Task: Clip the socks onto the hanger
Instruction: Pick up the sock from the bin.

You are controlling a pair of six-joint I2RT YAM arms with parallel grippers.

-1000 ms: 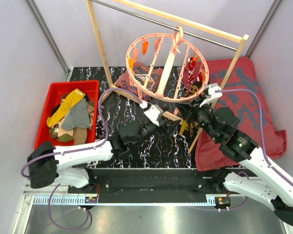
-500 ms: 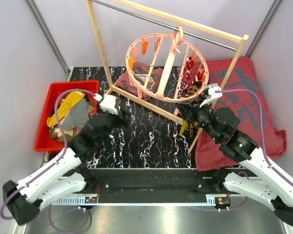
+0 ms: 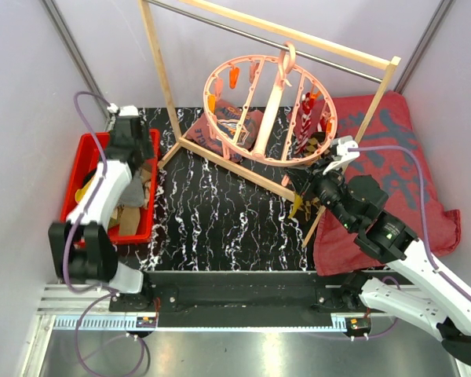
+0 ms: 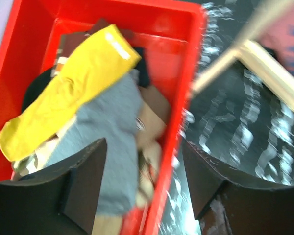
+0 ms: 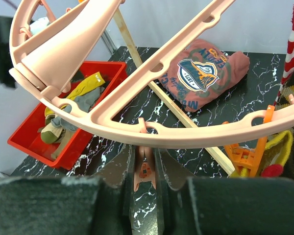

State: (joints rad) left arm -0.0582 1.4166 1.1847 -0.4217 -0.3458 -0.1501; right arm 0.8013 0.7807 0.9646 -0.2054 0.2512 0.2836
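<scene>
Left wrist: left gripper [image 4: 144, 166] wide, empty, over socks [image 4: 108, 129] heaped in the red bin [image 4: 176, 44] — limp, light; you'd best pinch the yellow sock [image 4: 78, 83] at a raised fold. Right wrist: right gripper [image 5: 145, 177] nips a hanger [image 5: 186, 134] clip [image 5: 144, 169]. Top: bin at the table [image 3: 220, 212] left edge — left gripper was mid-table a second ago.

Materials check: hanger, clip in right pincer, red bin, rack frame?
hanger: moulded plastic, salmon-pink, smooth satin sheen, rounded slots.
clip, held in the right pincer: salmon-pink, likely plastic too; mostly hidden.
red bin: smooth plastic, judging by its uniform colour and rounded rim.
rack frame: probably pale unpainted wood, with square-edged bars.
</scene>
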